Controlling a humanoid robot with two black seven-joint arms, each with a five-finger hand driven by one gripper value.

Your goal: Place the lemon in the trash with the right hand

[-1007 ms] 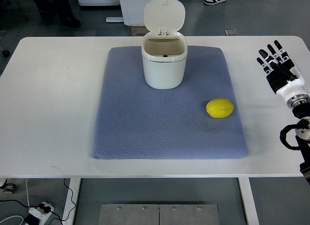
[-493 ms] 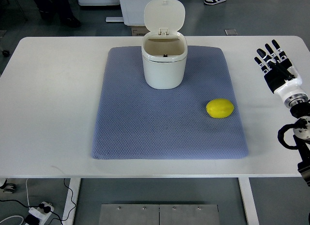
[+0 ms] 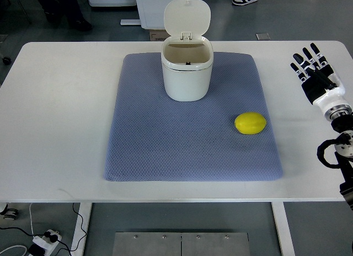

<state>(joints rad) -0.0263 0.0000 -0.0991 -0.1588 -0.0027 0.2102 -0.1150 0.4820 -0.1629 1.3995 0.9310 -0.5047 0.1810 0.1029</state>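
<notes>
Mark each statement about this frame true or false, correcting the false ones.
1. The lemon lies on the blue mat. True.
2. The trash bin has its lid closed. False: the lid stands open, tipped back.
3. The right robot hand holds the lemon. False: it is over the table's right edge, fingers spread, holding nothing, well apart from the lemon.
4. The lemon is to the picture's right of the bin and nearer the robot. True.
5. The left robot hand rests on the mat. False: no left hand is in view.
</notes>
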